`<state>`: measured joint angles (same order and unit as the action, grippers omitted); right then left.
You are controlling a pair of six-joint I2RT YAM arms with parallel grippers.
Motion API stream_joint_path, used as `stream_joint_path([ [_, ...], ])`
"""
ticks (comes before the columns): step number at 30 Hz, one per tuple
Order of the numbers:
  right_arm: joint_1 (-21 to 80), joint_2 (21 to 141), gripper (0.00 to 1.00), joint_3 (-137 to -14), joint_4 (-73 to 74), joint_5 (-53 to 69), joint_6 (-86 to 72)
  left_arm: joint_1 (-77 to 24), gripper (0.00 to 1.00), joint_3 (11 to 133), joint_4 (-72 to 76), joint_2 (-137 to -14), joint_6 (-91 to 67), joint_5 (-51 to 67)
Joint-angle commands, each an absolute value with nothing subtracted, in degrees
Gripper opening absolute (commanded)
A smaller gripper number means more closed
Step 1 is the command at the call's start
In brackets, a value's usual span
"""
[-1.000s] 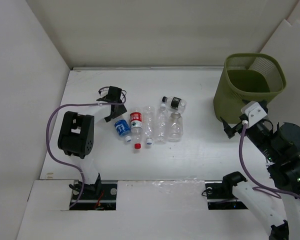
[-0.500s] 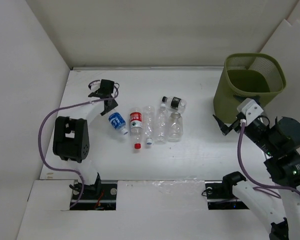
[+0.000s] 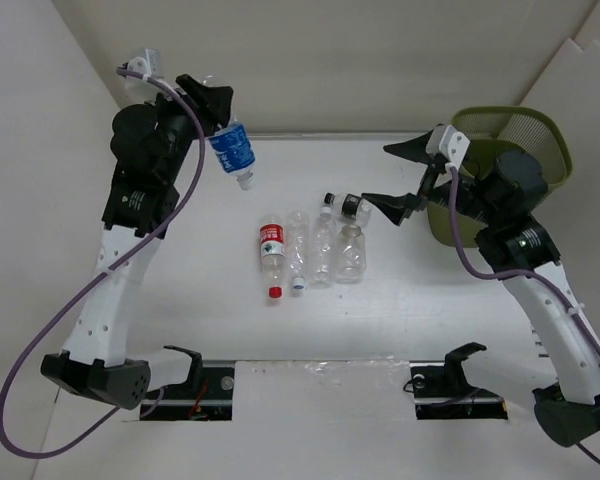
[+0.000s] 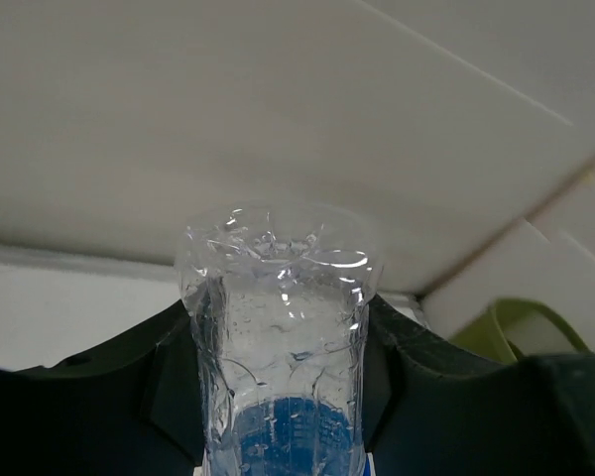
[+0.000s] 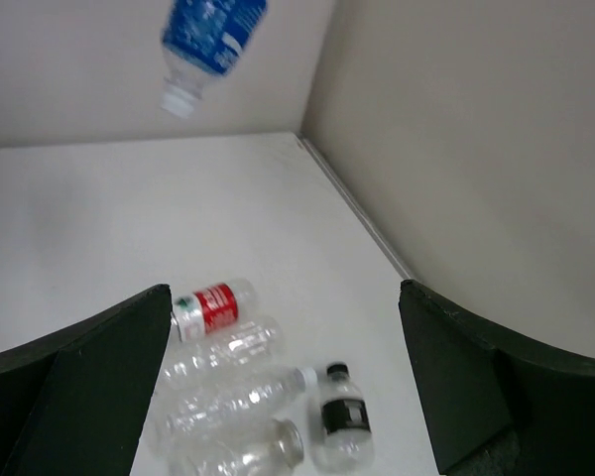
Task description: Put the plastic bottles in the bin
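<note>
Your left claw (image 3: 223, 122) grips the blue bottle (image 3: 232, 150) high by the far-left corner, five bottles (image 3: 325, 250) lying on the surface (image 3: 180, 280) between it and the bin (image 3: 540, 135) at far right, your right claw (image 3: 390, 180) gaping open over the black bottle (image 3: 350, 207); only the left wrist view shows the base wedged between fingers (image 4: 119, 387).
</note>
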<state>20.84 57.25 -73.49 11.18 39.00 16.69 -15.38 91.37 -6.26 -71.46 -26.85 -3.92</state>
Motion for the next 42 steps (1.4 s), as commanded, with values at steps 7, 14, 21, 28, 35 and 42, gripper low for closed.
stream_joint_path([
  [7, 30.7, 63.6, 1.00, -77.9, -8.1, 47.0, 4.8, -21.7, 0.00, 81.6, 17.2, -66.5, -12.9, 30.0],
  [14, 34.5, 68.3, 1.00, -76.4, -14.9, 40.8, -0.4, -22.3, 0.00, 79.8, 26.5, -67.1, -17.9, 40.8],
  [21, 37.8, 73.1, 1.00, -74.7, -25.7, 39.0, -5.8, -22.3, 0.00, 76.7, 35.9, -65.8, -25.3, 46.5],
  [28, 42.5, 79.3, 1.00, -76.5, -33.1, 38.5, -9.4, -24.6, 0.00, 76.2, 38.8, -66.9, -26.1, 47.6],
  [35, 43.9, 83.1, 0.79, -77.7, -38.8, 38.5, -12.0, -24.6, 0.00, 75.7, 42.6, -69.5, -30.4, 50.4],
  [42, 40.1, 83.6, 0.00, -77.7, -38.2, 38.0, -11.5, -24.6, 0.89, 75.7, 38.9, -70.0, -30.4, 46.3],
])
